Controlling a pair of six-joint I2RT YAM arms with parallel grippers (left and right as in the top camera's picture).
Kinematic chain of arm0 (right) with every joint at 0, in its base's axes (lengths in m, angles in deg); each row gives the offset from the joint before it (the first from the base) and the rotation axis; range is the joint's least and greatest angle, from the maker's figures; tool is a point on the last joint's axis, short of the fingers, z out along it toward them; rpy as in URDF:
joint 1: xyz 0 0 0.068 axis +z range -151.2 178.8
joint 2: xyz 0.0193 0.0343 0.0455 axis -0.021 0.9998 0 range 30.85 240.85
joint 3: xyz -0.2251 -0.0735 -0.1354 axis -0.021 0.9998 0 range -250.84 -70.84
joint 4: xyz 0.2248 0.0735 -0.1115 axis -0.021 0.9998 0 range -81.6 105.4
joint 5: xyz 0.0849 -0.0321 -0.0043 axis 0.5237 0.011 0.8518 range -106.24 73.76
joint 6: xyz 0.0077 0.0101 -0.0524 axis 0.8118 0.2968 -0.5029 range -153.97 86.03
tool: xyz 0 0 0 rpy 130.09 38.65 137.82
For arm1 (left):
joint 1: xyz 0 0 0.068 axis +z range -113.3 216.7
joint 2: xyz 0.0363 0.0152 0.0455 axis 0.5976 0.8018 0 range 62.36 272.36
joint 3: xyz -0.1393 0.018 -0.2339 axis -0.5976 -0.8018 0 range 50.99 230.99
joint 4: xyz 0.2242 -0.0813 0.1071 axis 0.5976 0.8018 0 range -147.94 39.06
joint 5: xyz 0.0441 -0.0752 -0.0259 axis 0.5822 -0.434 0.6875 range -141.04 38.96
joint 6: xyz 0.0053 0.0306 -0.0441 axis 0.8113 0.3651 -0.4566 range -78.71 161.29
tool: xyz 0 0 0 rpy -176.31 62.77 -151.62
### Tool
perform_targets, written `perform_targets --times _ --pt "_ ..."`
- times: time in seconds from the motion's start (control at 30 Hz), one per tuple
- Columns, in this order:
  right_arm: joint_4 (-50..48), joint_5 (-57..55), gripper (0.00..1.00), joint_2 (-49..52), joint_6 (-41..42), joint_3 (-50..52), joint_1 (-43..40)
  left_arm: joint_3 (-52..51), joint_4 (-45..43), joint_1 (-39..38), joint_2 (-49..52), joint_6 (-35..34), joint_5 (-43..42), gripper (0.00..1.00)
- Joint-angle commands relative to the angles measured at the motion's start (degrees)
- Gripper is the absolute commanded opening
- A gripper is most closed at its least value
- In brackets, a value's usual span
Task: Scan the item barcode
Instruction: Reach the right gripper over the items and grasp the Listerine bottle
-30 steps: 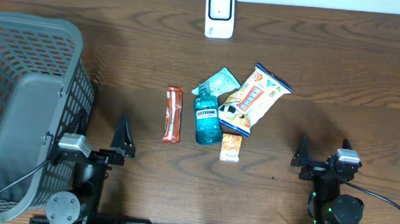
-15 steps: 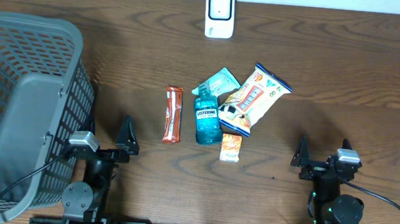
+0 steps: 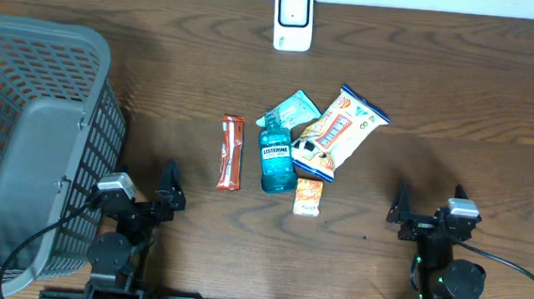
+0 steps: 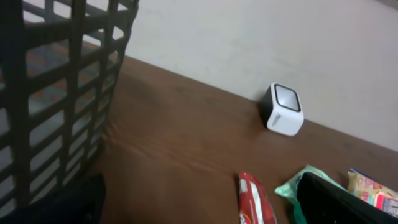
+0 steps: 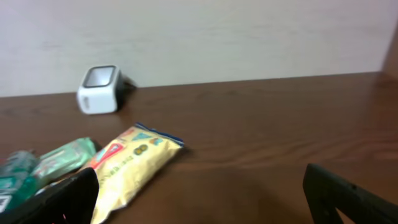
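Red foil-wrapped snack bar is laid end-on, ahead-right of left fingers; left arm is judged nearer. Right fingers and left are spread wide, nothing held.

Looks like a mock shop checkout rigged on a lab bench. White barcode scanner sits at the far edge of the wood surface, well ahead of left end effector and right end effector. Grey mesh shopping basket is just left of the left one. Packaged retail goods lie ahead, between the two: snack bar, Listerine bottle, snack bag, packets. Plain pale wall behind, loose cabling at the near edge.
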Motion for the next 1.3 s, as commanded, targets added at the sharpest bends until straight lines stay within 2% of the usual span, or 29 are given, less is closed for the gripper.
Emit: perform_targets --times 0.0,0.1,0.2,0.33,0.47,0.57,0.7,0.83,0.93,1.1,1.17,1.27 --pt "-1.2 8.2 0.99 0.0 0.8 0.1 0.3 -0.5 3.2 0.2 -0.4 -0.7 0.6 0.98" --pt "-1.8 13.4 0.99 0.1 1.2 -1.2 0.3 -0.5 3.2 0.2 -0.2 -0.7 0.6 0.98" --pt "1.5 15.8 0.99 1.5 1.9 -4.9 0.3 -0.5 3.2 0.2 0.0 -0.7 0.6 0.98" --pt "7.1 16.6 0.99 8.4 1.8 -12.2 0.3 -0.5 3.2 0.2 0.1 -0.7 0.6 0.98" --pt "12.7 19.1 0.99 21.9 1.8 -22.7 1.1 -0.5 3.2 0.2 0.1 -0.7 0.6 0.98" --pt "19.4 21.1 0.99 35.3 1.8 -34.2 4.1 -0.5 3.2 0.2 0.1 -0.7 0.6 0.98" --pt "35.1 20.8 0.99 53.9 1.8 -53.2 12.8 -0.5 3.2 0.2 0.1 -0.7 0.6 0.98" --pt "45.1 20.3 0.99 69.0 1.8 -67.8 21.4 -0.5 3.2 0.2 0.1 -0.7 0.6 0.98" --pt "43.7 20.8 0.99 77.7 1.9 -73.1 25.4 -0.5 3.2 0.2 0.1 -0.7 0.6 0.98" --pt "33.4 24.8 0.98 87.4 2.3 -73.8 29.4 -0.5 3.2 0.2 0.1 -0.7 0.6 0.98" --pt "31.9 19.3 0.96 90.6 4.7 -74.0 31.8 -0.5 3.2 0.2 0.1 -0.7 0.6 0.98" --pt "32.0 -0.1 0.96 94.6 12.3 -74.2 36.6 -0.5 3.2 0.2 0.1 -0.7 0.6 0.98"
